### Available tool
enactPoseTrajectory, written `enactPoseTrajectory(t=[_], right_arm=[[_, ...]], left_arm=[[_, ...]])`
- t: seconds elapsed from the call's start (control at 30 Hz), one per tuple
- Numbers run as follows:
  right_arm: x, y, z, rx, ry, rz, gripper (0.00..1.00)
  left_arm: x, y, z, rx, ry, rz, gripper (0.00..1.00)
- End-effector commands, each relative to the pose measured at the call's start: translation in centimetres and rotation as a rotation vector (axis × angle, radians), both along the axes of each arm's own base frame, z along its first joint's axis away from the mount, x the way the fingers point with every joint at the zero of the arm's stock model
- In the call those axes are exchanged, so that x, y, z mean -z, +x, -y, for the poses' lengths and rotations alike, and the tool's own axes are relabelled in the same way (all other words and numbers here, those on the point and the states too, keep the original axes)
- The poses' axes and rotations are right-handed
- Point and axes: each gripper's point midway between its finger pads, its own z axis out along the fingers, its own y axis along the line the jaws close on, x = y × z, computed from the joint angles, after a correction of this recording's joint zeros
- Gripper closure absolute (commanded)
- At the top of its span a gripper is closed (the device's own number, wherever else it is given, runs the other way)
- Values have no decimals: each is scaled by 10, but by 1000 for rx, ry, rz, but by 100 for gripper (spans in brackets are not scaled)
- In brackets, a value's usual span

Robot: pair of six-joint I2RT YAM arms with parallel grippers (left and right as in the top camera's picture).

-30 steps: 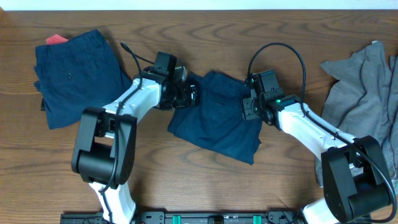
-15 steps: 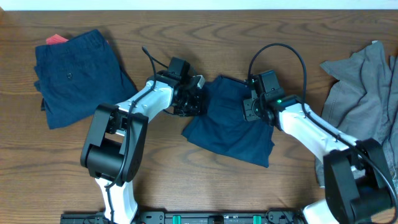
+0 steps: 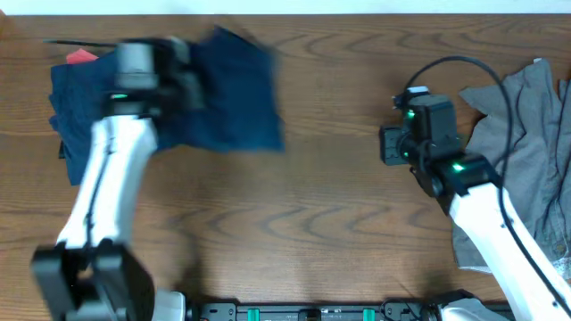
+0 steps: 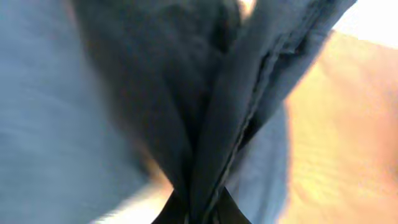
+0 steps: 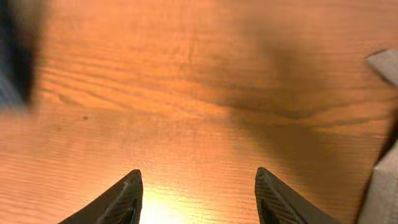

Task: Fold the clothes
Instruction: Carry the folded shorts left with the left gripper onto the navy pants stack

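At the far left of the surface point(image 3: 321, 205) lies a folded navy pile point(image 3: 70, 125), with a red item point(image 3: 82, 55) peeking out at its top edge. The left arm point(image 3: 107, 169) reaches up over that pile and is smeared by motion blur in the overhead view. Its wrist camera shows the left tool point(image 4: 194, 210) pressed together on a bunched edge of the navy garment point(image 3: 234, 89), with dark folds of cloth rising from between the fingertips and filling most of that view. From above, the garment hangs out to the right of the tool near the back edge of the surface. It is next to the folded pile, but the blur hides whether the two touch. The middle of the surface is bare wood. Further right, the right arm point(image 3: 482, 192) comes in from the front corner, and the right tool point(image 5: 199, 200) hovers spread over bare wood with nothing between its fingers point(image 5: 127, 198). At the far right a grey garment point(image 3: 522, 134) lies crumpled and unfolded, close beside the right arm, and its pale edge shows at the side of the right wrist view.
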Motion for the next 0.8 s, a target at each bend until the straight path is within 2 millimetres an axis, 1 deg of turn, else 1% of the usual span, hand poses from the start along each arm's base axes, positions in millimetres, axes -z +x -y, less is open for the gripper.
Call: enactPoseTrajectory(t=[0.0,0.07,0.1,0.13,0.23,0.3,0.37,0.43,0.47,0.5,0.53,0.57,0.6,0.63,0.67,0.77], right_arm=[[-14,1,7,28,4,31,43],[-12,-1,8,28,1,19,43],[-11,-3,8,28,-1,10,43],[-10,-4,9,28,-3,4,43],[-10,-4,9,28,-3,3,43],[-10,-4,9,28,-3,3,44],[-9,-5,9,28,-4,-1,43],[-7,-6,9,28,-7,-9,44],[-7,-7,10,28,-8,-13,44],[-6,-7,10,28,-8,-16,43],[-6,-8,10,28,-10,-19,43],[-6,-8,10,28,-10,-19,43],[-6,-8,10,28,-10,-19,43],[-6,-8,10,28,-10,-19,43],[-6,-8,10,28,-10,-18,43],[-6,-8,10,28,-10,-18,42]], left_arm=[[-45,-9,-91,-241,173,102,94],[-48,-21,-135,-347,190,103,93],[-45,-27,-151,-386,189,91,93],[-38,-35,-169,-426,187,66,93],[-12,-55,-207,-545,145,-16,94],[7,-66,-224,-624,98,-58,93],[24,-74,-237,-677,66,-97,93],[36,-79,-243,-696,56,-126,93],[41,-81,-246,-704,52,-138,89],[43,-82,-248,-707,50,-145,73],[45,-82,-248,-708,49,-150,52],[45,-82,-248,-709,49,-150,36],[44,-82,-249,-709,49,-149,26],[44,-82,-249,-709,49,-147,18],[44,-82,-249,-709,50,-145,15],[43,-81,-249,-713,47,-142,12]])
